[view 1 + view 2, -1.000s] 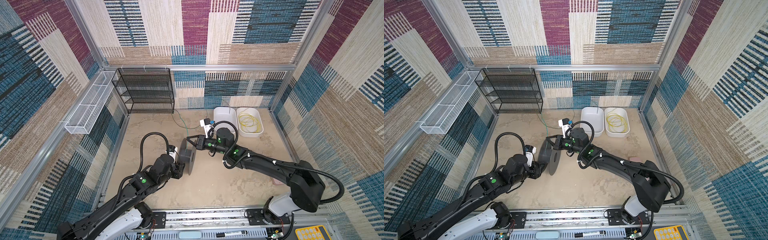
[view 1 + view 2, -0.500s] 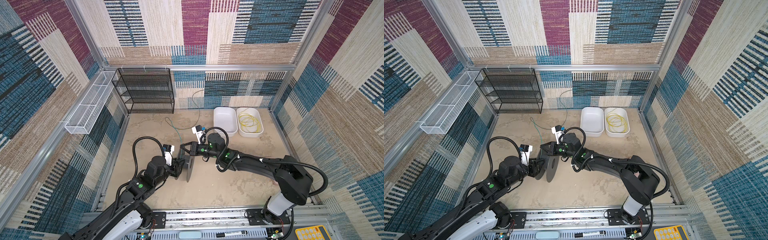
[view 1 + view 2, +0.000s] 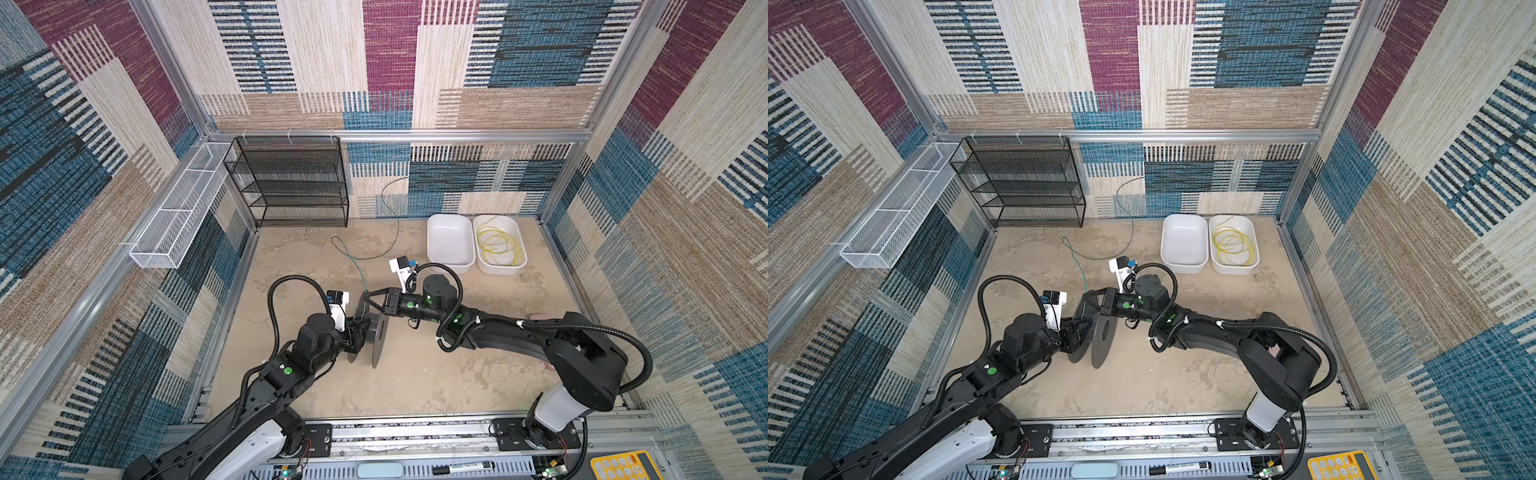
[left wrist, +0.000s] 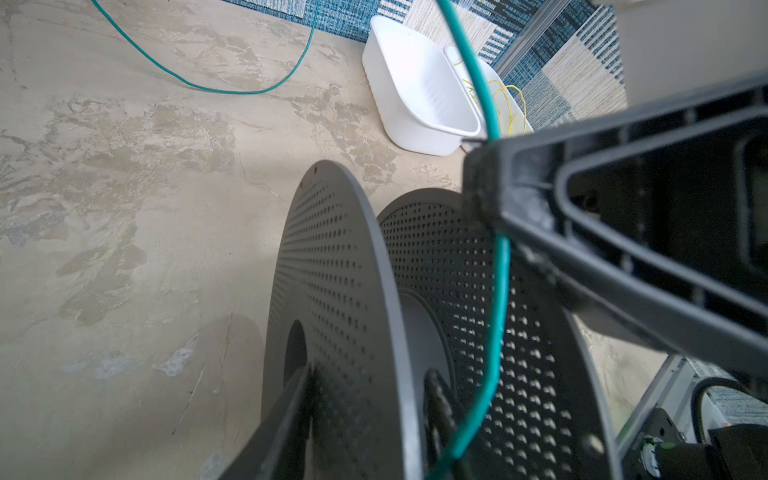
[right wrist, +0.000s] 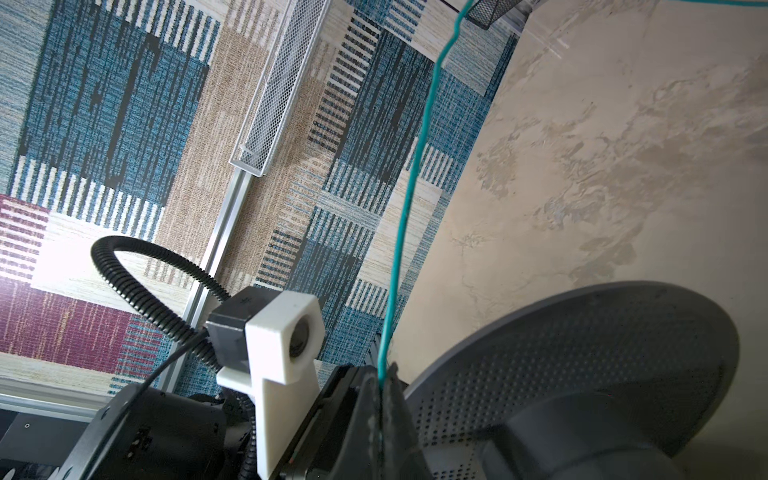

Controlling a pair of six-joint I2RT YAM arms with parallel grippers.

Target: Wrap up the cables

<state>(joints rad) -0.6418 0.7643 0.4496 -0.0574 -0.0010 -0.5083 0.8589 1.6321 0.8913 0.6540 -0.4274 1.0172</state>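
A mottled beige worktop point(image 3: 415, 386) is carrying everything here: a black mesh shelf rack point(image 3: 291, 183) is standing in its far left corner against the back wall, and two white bins are sitting side by side, touching, toward the far right, the left bin point(image 3: 451, 237) showing its bare bottom and the right bin point(image 3: 498, 269) cradling a loose coil of yellow cable point(image 3: 496, 245). A teal cable point(image 4: 232, 91) is lying in a slack curve across the far middle, one stretch rising toward a grey perforated reel point(image 3: 379, 334) standing on edge near the centre; whether its rim is touching the worktop I cannot tell.
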